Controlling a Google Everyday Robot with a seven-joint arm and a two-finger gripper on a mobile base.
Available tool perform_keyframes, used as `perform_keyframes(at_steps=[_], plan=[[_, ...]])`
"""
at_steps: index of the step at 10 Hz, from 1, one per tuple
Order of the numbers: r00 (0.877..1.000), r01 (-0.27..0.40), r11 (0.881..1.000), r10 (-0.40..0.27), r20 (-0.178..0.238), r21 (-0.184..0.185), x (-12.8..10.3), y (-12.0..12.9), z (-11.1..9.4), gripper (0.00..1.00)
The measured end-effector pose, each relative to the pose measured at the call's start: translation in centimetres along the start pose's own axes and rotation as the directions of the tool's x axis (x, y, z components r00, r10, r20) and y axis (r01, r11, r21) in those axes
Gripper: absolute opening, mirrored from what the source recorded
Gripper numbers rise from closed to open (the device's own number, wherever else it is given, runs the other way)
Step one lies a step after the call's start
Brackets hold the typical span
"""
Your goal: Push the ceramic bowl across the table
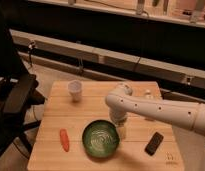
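The ceramic bowl (pixel 101 139) is round and dark green with a pale swirly sheen inside. It sits on the light wooden table (pixel 91 110) near the front edge, slightly left of centre. My white arm reaches in from the right and bends down at the bowl's right rim. The gripper (pixel 120 131) hangs right beside that rim, close to it or touching it.
A small white cup (pixel 75 90) stands at the back left. An orange carrot-like piece (pixel 64 139) lies left of the bowl. A black flat device (pixel 154 143) lies at the front right, near a dark logo mark (pixel 169 157). A dark chair (pixel 16 100) stands left of the table.
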Motion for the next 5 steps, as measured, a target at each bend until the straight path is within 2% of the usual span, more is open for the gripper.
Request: perform_keyframes(at_steps=[2,5], plan=[[1.000,-0.007,0.999,0.007,0.007,0.044,0.8,0.7,-0.1,0.33],[0.998,-0.048,0.997,0.046,0.030,0.066,3.3,2.1,-0.1,0.05]])
